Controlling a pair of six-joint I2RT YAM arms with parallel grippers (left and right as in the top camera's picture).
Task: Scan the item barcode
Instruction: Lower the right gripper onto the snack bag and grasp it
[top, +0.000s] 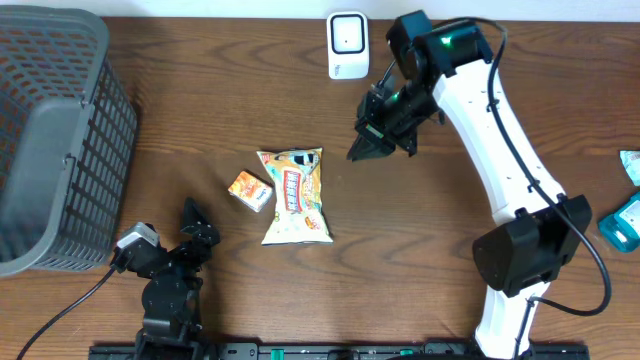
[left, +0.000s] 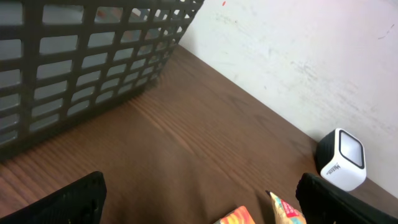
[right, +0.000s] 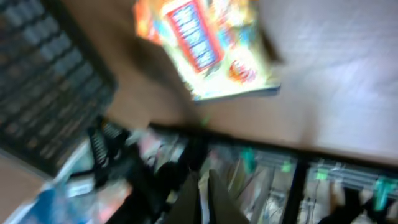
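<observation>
1. You are getting a right wrist view that is smearing throughout. The snack bag (right: 205, 46) is showing only as blurred colours, and its print is coming out unreadable.
2. The basket (top: 50, 130) is running off the overhead view's left edge.
3. Two teal things (top: 620, 222) are being cut by the overhead view's right edge.
4. In the left wrist view, the bottom edge is cropping the snack bag and the orange box (left: 235, 217) down to corners.
5. From overhead, the bag's lettering is appearing too small for you to read.

Even light, right wrist view blurred
</observation>
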